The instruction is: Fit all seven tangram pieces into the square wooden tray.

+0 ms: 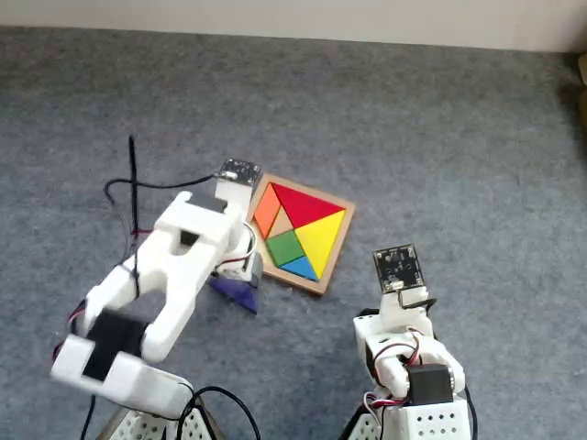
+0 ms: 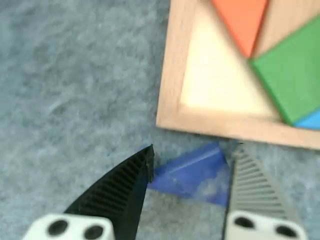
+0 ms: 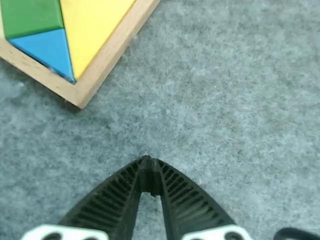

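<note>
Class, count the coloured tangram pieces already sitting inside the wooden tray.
6: orange piece at the tray's left, red piece far side, yellow piece right, green square and small beige triangle centre, light blue triangle nearest. The left arm may hide more.

No readable text or numbers anywhere; the wrist board (image 1: pixel 400 266) perhaps bears print, too small.

Speckled grey carpet (image 1: pixel 459 137), pale wooden tray (image 1: pixel 337 249), purple piece (image 2: pixel 192 172).
</note>
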